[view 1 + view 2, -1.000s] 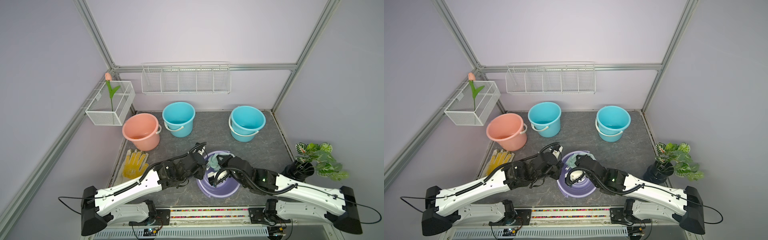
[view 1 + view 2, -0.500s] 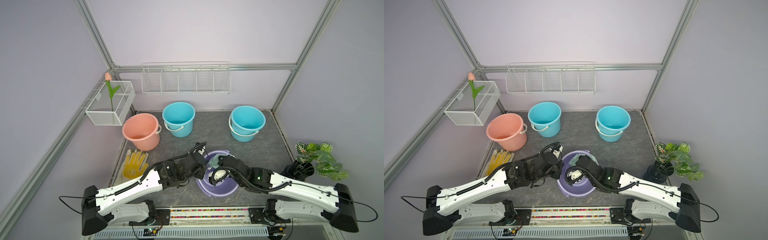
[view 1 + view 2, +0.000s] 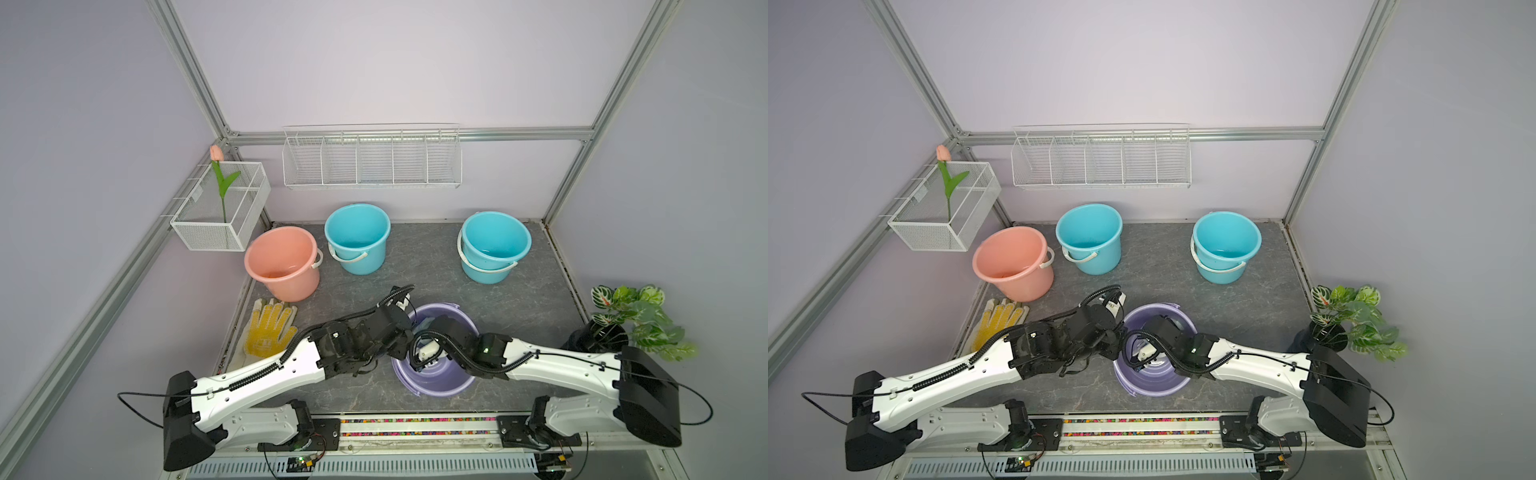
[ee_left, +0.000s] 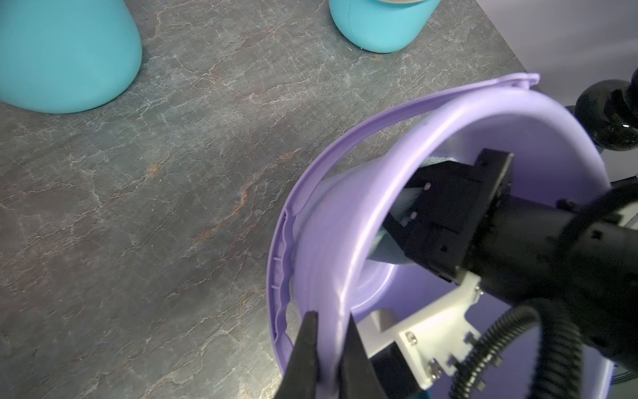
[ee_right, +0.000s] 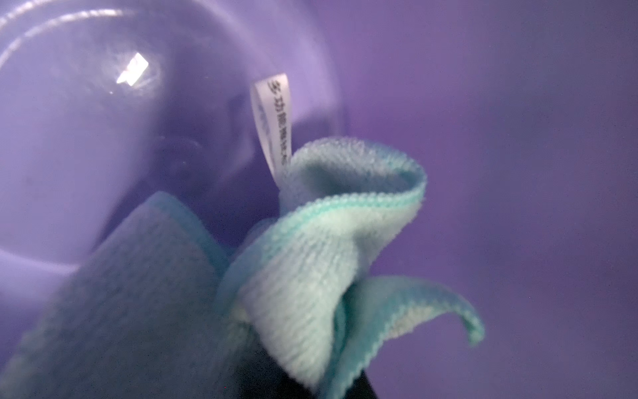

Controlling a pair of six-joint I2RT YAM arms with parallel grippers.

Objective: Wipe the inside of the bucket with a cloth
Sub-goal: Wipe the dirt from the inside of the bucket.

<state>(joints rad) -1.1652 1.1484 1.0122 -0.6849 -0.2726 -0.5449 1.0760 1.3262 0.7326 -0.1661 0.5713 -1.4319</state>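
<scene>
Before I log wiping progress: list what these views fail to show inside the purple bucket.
- The cloth, both top views: nearly all hidden under the right arm inside the purple bucket.
- Jaws of the right gripper, right wrist view: covered by the cloth.
- Cloth-to-wall contact, right wrist view: blurred.
- The label print: too blurred to read.

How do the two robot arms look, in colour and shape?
Both the left arm and right arm have white shells, black joints and black boxy rear ends. Black ribbed cable hoses run along them. The left gripper has thin black tapered fingers.
</scene>
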